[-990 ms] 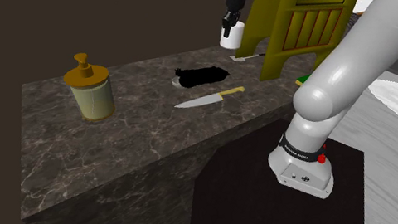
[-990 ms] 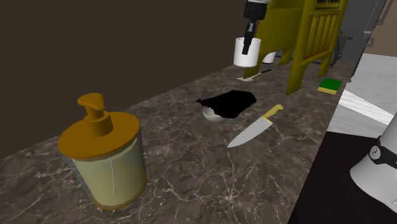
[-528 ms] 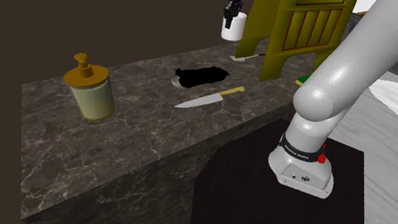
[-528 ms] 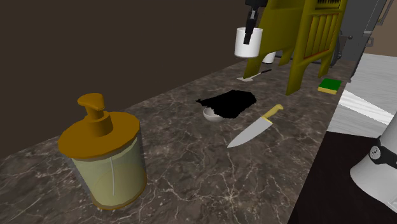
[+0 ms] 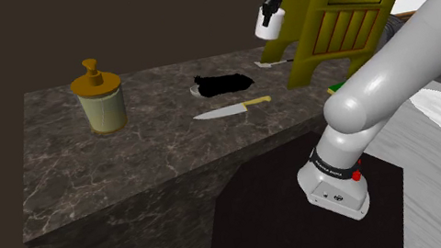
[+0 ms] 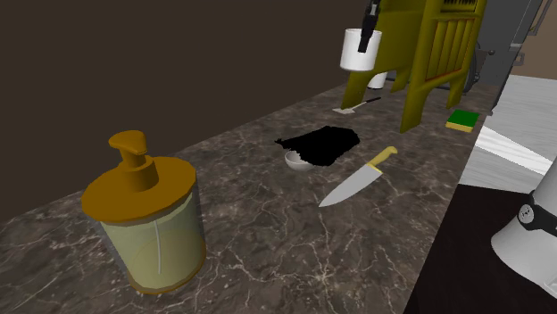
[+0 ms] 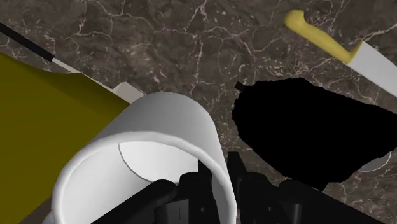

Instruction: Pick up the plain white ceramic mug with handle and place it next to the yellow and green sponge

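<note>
A plain white mug (image 5: 269, 22) (image 6: 360, 50) hangs in the air above the far end of the dark marble counter (image 5: 158, 148), just in front of the yellow wet-floor sign (image 5: 331, 20). My black gripper (image 5: 272, 8) (image 6: 366, 39) is shut on its rim. In the wrist view one finger is inside the mug (image 7: 143, 162) and the other outside, so my gripper (image 7: 217, 181) clasps the wall. The yellow and green sponge (image 6: 462, 120) lies on the counter beyond the sign's foot; a sliver of this sponge (image 5: 333, 89) peeks out beside my arm.
A yellow-handled knife (image 6: 357, 178) (image 7: 340, 51) lies mid-counter beside a flat black shape (image 6: 320, 144) with a small white bowl (image 6: 295, 161) at its edge. A slim utensil (image 6: 355, 105) lies below the mug. An amber soap dispenser (image 5: 99, 98) stands at the shoulder view's left.
My gripper has carried the mug upward and toward the shoulder view's right, closer to the wet-floor sign. Nothing on the counter has moved.
</note>
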